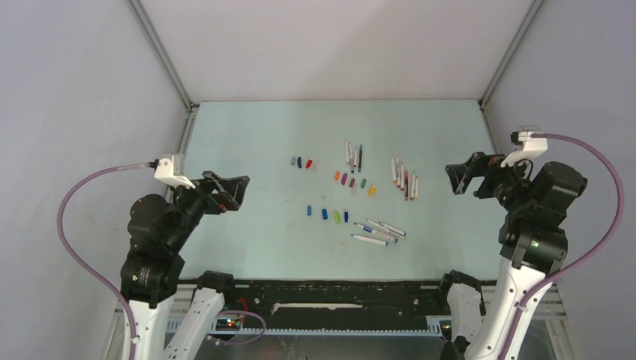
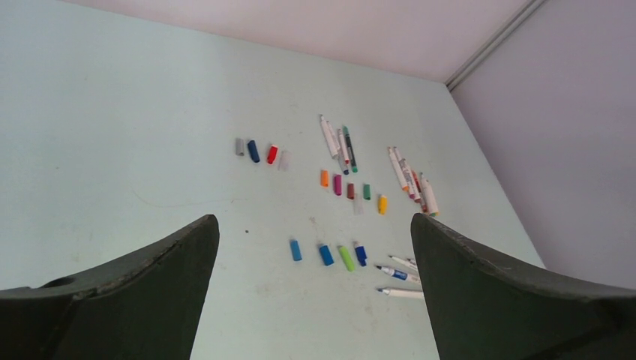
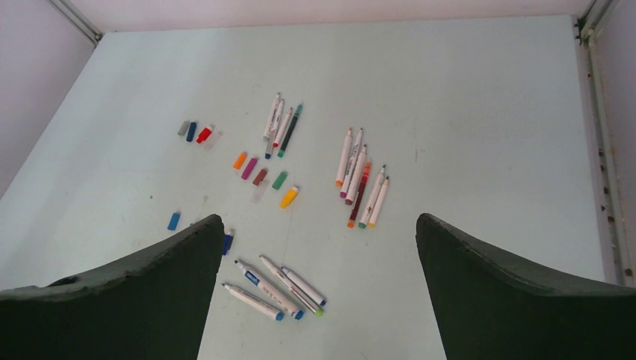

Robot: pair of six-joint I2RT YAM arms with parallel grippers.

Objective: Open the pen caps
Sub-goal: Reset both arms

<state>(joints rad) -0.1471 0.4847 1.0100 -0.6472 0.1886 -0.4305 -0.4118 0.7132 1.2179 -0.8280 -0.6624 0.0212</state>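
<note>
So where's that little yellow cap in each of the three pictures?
Top external: yellow cap just right of centre, at the right end of the middle row of caps.
Left wrist: yellow cap right of centre, at the same row's end.
Right wrist: yellow cap left of centre, near mid-height.
Shared landmark: the green cap next to it.

pale mint-green flat worktop (image 1: 247, 142), small coloured plastic pen caps (image 1: 344, 179) lying loose in three short rows near its middle, thin white plastic pens (image 1: 403, 180) with coloured tips in three bundles just right of the caps
</note>
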